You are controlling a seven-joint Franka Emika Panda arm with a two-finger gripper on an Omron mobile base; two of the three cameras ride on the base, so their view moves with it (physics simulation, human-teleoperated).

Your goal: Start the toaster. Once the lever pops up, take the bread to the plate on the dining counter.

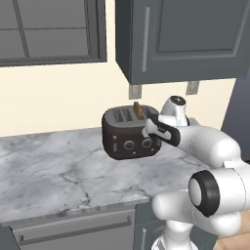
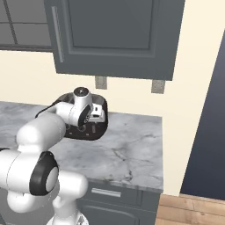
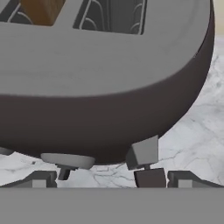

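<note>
**kitchen_newb:** so where are you at with the toaster thing?

**panda_arm:** Right on top of it. The toaster (image 1: pixel 131 133) sits toward the back of the worktop (image 1: pixel 53 171), near its right end under the wall cabinet (image 1: pixel 180 36). The bread (image 1: pixel 138 110) is standing up out of one of the top slots, so I reckon nothing's been started yet. My gripper (image 3: pixel 109 179) is down at the toaster's front right corner with the jaws spread wide, nothing in them.

**kitchen_newb:** can you see the lever from there?

**panda_arm:** From my hand view there's a small grey tab (image 3: pixel 143 153) sticking out low on the curved body, sitting between my fingertips (image 3: pixel 40 179), closer to the right one. Beside it is a round knob (image 3: pixel 68 160), which is not what I want. I take the tab for the lever, but I'm very close in, so I can't be totally sure.

**kitchen_newb:** any tips for doing it right?

**panda_arm:** My guess: don't bother clamping it. Get one finger squarely on top of the tab and push straight along its slot until it catches. Stay clear of the knob, and keep the push in line with the slider so the toaster doesn't skid on the marble. Then back off upward so the slots are free for grabbing the bread later.
</note>
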